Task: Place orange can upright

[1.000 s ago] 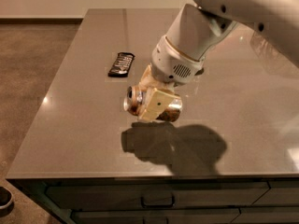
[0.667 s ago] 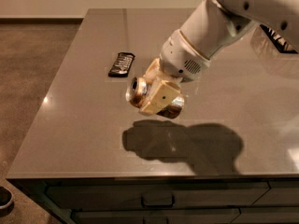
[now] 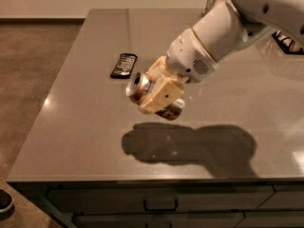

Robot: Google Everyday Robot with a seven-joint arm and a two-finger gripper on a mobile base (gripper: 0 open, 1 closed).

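The orange can (image 3: pixel 142 89) is held on its side in the air above the grey tabletop (image 3: pixel 85 127), its silver top facing left toward the camera. My gripper (image 3: pixel 159 95) is shut on the can, with its cream-coloured fingers (image 3: pixel 162 92) clamped across the can's body. The can's bottom end pokes out below the fingers on the right. The white arm reaches in from the upper right. The can and gripper cast a dark shadow on the table just below them.
A dark flat snack packet (image 3: pixel 124 65) lies on the table to the upper left of the gripper. The table's front edge has drawers below it (image 3: pixel 159 204). The floor lies to the left of the table.
The gripper has risen with the can in it and moved slightly right. The shadow on the table has spread and drifted right.
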